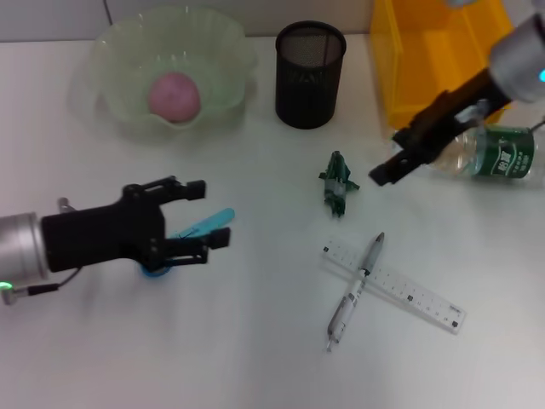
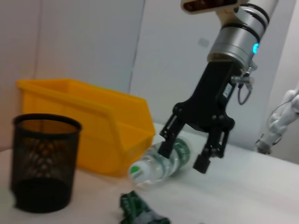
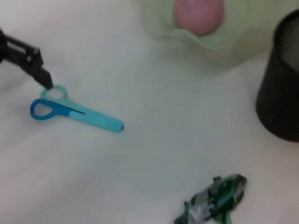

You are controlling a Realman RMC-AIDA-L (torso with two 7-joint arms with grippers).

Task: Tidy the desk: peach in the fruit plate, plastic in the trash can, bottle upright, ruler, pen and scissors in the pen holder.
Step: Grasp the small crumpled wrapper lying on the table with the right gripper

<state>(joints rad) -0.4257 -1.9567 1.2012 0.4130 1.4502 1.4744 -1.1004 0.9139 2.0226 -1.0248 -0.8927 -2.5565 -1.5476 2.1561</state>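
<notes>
From the head view, the peach [image 1: 174,95] sits inside the pale green fruit plate [image 1: 117,51] at the back of the white bench [image 1: 255,358], with the black mesh pen holder [image 1: 310,75] just beside it and the yellow trash can [image 1: 417,60] further along to the right. The left tool [image 1: 207,216] hangs over the blue scissors [image 1: 204,225], fingers spread apart, nothing gripped. On the other side the right tool [image 1: 394,153] is in the air short of the bottle [image 1: 494,153], which lies on its side in front of the bin. The crumpled green plastic [image 1: 339,183] lies mid-bench, and nearer the front the pen [image 1: 356,290] rests across the clear ruler [image 1: 400,291]. Over to the left wrist view: the right tool [image 2: 184,154] has its fingers parted, held in the air in front of the lying bottle [image 2: 159,165], not closed on it, the bin and holder off to the side. In the right wrist view, the scissors [image 3: 74,112] lie flat, closed, with a fingertip [image 3: 39,72] of the left tool right at the handle loops, and the plastic [image 3: 215,200] lies well apart from them.
</notes>
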